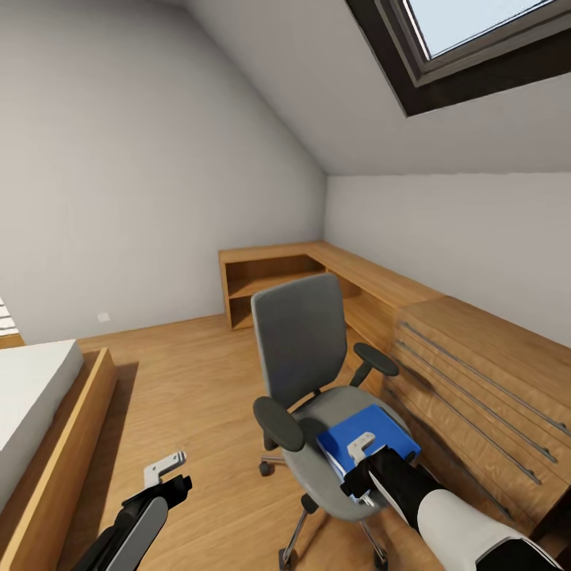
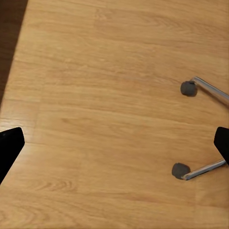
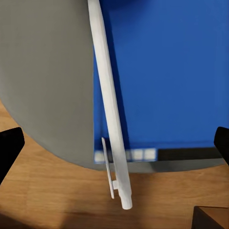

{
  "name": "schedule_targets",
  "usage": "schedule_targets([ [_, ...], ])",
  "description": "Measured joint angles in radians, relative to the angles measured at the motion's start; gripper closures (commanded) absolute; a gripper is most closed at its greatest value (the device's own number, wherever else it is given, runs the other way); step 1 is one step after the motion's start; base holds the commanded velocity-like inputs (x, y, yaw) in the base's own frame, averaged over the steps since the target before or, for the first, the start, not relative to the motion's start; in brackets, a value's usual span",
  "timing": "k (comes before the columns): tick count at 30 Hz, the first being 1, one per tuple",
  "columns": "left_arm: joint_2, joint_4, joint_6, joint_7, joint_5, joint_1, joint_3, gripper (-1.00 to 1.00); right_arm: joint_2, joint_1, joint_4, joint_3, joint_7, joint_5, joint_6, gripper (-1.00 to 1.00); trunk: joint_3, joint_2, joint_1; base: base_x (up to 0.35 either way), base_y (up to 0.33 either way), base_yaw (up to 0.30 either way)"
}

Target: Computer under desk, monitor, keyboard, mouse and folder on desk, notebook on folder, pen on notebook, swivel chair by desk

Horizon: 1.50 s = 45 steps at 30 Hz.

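The grey swivel chair [image 1: 305,349] stands mid-room on the oak floor. A bright blue folder [image 1: 373,432] lies on its seat [image 3: 47,71]. In the right wrist view a white pen [image 3: 110,109] runs along the folder's [image 3: 167,71] edge, one end past the seat rim. My right gripper [image 1: 361,468] hovers open just above the folder's near corner, its black fingertips [image 3: 9,148] spread wide either side of the pen. My left gripper [image 1: 170,476] hangs open over bare floor beside the chair's castors [image 2: 188,88]. Desk, monitor, keyboard, mouse, computer and notebook are out of view.
Low oak cabinets [image 1: 476,373] line the right wall close behind the chair, joining an open oak shelf unit [image 1: 270,277] in the far corner. A bed with an oak frame [image 1: 47,444] sits at the left. Open floor [image 1: 190,381] lies between bed and chair.
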Motion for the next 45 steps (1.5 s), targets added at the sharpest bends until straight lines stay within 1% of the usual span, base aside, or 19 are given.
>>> schedule_targets([
  [7,0.0,0.001,0.0,0.0,0.001,0.0,-0.001,-1.0,0.0,0.0,0.0,0.0,0.0,0.0,0.0,-1.0,0.0,0.0,0.0,0.0,0.0,0.0],
  [12,-0.002,0.001,-0.001,0.0,0.001,0.0,-0.002,-1.0,0.0,0.0,0.0,0.0,0.0,0.0,0.0,-1.0,-0.016,-0.035,0.019,0.0,0.0,0.0],
  [21,-0.001,0.002,-0.001,0.0,0.001,0.0,-0.002,-1.0,0.0,0.0,0.0,0.0,0.0,0.0,0.0,-1.0,-0.016,-0.035,0.019,0.0,0.0,0.0],
  [28,-0.001,0.002,-0.001,0.001,0.001,0.0,-0.002,-1.0,0.0,0.0,0.0,0.001,0.0,0.0,0.0,-1.0,-0.038,-0.084,0.046,0.0,0.0,0.0],
  [37,-0.001,0.002,0.0,0.0,0.0,0.0,-0.002,-1.0,0.0,0.0,0.0,0.002,0.0,0.0,0.0,-1.0,-0.038,-0.084,0.046,0.0,0.0,0.0],
  [45,-0.001,0.002,-0.001,0.001,0.001,0.0,-0.002,-1.0,0.0,0.0,0.0,0.002,0.0,0.0,0.0,-1.0,-0.063,-0.14,0.077,0.0,0.0,0.0],
])
